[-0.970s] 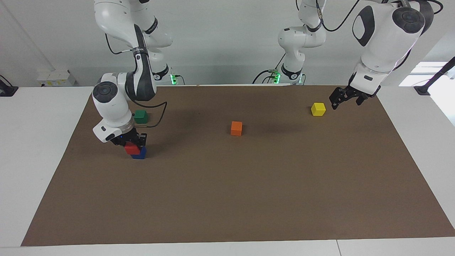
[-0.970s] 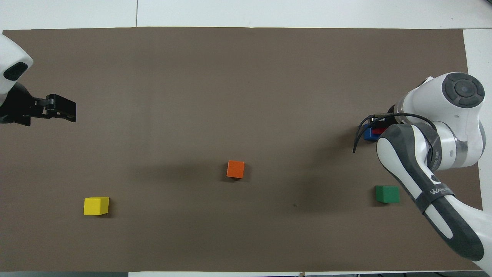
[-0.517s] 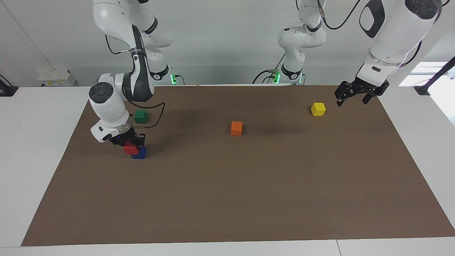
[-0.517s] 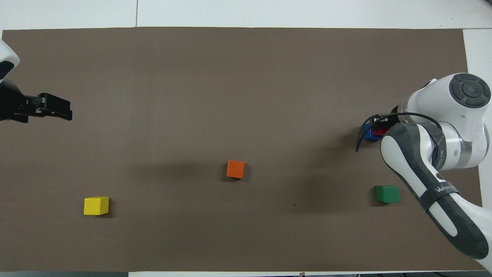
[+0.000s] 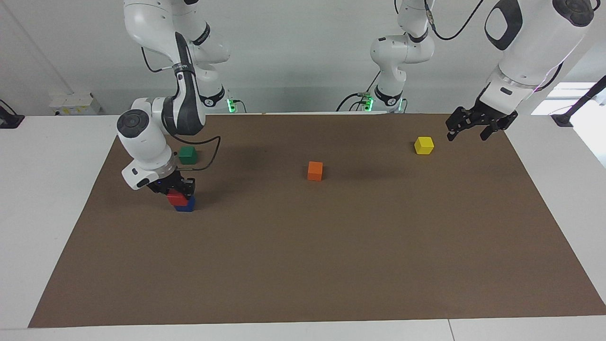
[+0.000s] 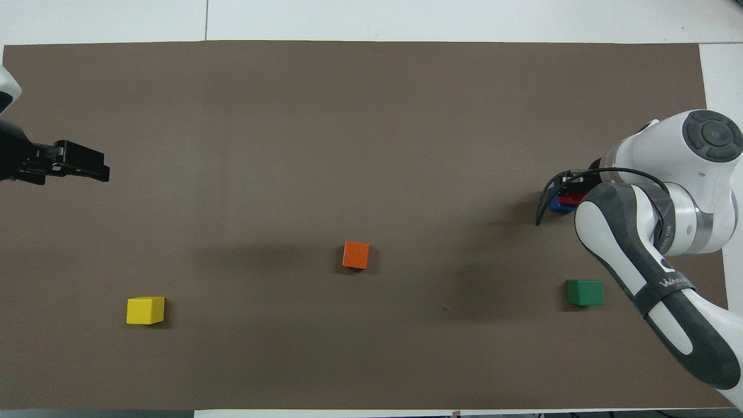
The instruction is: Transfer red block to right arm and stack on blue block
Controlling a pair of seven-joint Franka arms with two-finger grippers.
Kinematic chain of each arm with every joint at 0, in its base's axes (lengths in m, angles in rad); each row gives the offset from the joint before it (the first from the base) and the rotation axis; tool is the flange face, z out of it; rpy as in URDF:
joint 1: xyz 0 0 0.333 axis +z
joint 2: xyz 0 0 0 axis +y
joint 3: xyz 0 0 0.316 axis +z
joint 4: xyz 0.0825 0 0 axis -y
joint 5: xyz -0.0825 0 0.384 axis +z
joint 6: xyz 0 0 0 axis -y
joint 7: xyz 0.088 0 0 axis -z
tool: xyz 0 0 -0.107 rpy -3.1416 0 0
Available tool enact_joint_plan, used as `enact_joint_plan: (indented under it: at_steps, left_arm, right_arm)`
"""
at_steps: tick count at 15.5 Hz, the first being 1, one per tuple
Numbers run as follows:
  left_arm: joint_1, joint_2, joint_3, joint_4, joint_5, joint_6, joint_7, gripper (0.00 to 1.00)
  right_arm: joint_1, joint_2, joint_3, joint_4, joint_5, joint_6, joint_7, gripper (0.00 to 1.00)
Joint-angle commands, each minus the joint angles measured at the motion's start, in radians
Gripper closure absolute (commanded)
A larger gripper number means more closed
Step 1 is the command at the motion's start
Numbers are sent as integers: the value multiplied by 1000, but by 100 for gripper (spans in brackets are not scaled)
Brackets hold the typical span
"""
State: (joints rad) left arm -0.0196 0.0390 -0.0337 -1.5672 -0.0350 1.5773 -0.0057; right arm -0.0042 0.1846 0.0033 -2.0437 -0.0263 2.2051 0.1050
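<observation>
The red block (image 5: 175, 197) sits on top of the blue block (image 5: 186, 205), shifted a little toward the right arm's end of the table. My right gripper (image 5: 177, 191) is down over the stack and opening around the red block. In the overhead view the right arm hides most of the stack; only an edge of the red block (image 6: 573, 200) and of the blue block (image 6: 554, 204) shows by the right gripper (image 6: 572, 191). My left gripper (image 5: 475, 128) is open and empty, raised in the air beside the yellow block (image 5: 424, 145); it also shows in the overhead view (image 6: 81, 168).
A green block (image 5: 188, 155) lies nearer to the robots than the stack, close to the right arm's elbow. An orange block (image 5: 315, 170) lies mid-table. All lie on a brown mat (image 5: 303, 265) over the white table.
The left gripper has stayed almost still at the left arm's end of the table. The right wrist has shifted slightly while staying on the red block over the blue block.
</observation>
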Motion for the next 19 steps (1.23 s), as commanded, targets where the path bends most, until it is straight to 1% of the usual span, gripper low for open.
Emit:
enact_joint_plan:
  at_steps: [1,4,6,8,11,14,16,19]
  left_arm:
    - [-6,1,9,4,9,7,16,0]
    - [-6,2,8,4,12,3,10,0]
    - [0,1,9,6,10,-3,7,0]
    - [3,-10,15,-2,10,4,6,0]
    - [6,-18,20,-10,10,4,9,0]
    - [4,-24,18,-19,10,0,7,0]
    - [4,-24,18,-19,10,0,7,0]
    - [4,-24,18,-19,10,0,7,0]
  right_arm:
    - [-13,-5,9,-1,22,16,-30,0]
    - [-13,-8,9,5,22,13,-42,0]
    - [-13,-19,7,22,19,-10,-47,0]
    - [-14,-45,7,59,16,-60,-76,0]
    - [-11,-76,6,152,6,-177,-155,0]
    - [-26,-125,1,209,5,-232,-185,0]
    - [-23,-160,1,262,6,-325,-194,0]
    - [-25,-182,0,368,6,-522,-192,0]
